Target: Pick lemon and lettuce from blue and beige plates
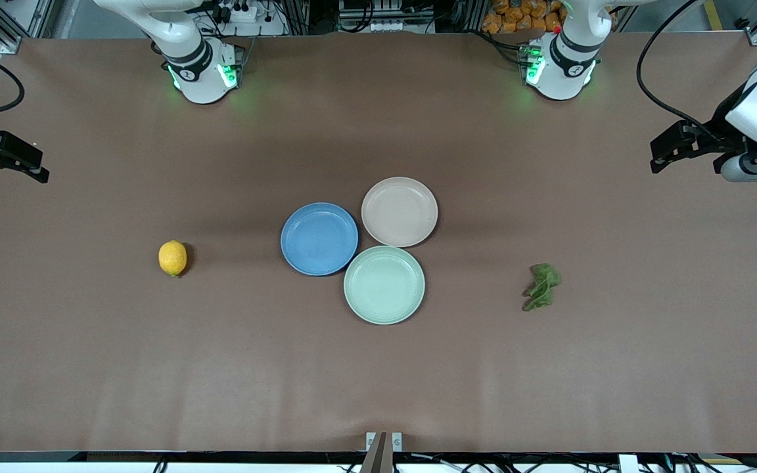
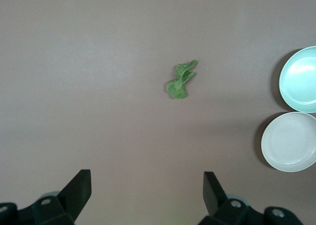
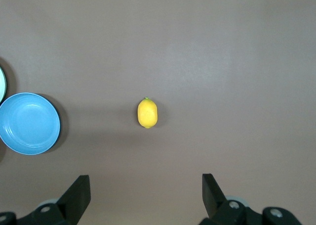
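The yellow lemon (image 1: 173, 258) (image 3: 147, 113) lies on the bare table toward the right arm's end, well apart from the blue plate (image 1: 319, 238) (image 3: 29, 123). The wrinkled green lettuce (image 1: 541, 286) (image 2: 180, 80) lies on the table toward the left arm's end. Beside the blue plate is the beige plate (image 1: 399, 211) (image 2: 289, 141). Both plates are empty. My right gripper (image 1: 37, 167) (image 3: 146, 185) hangs open over the table's right-arm end, with nothing between its fingers. My left gripper (image 1: 656, 156) (image 2: 147, 185) hangs open and empty over the other end.
A pale mint-green plate (image 1: 384, 284) (image 2: 301, 79), also empty, touches the other two and lies nearer to the front camera. Brown table surface (image 1: 378, 381) stretches around the plates, the lemon and the lettuce.
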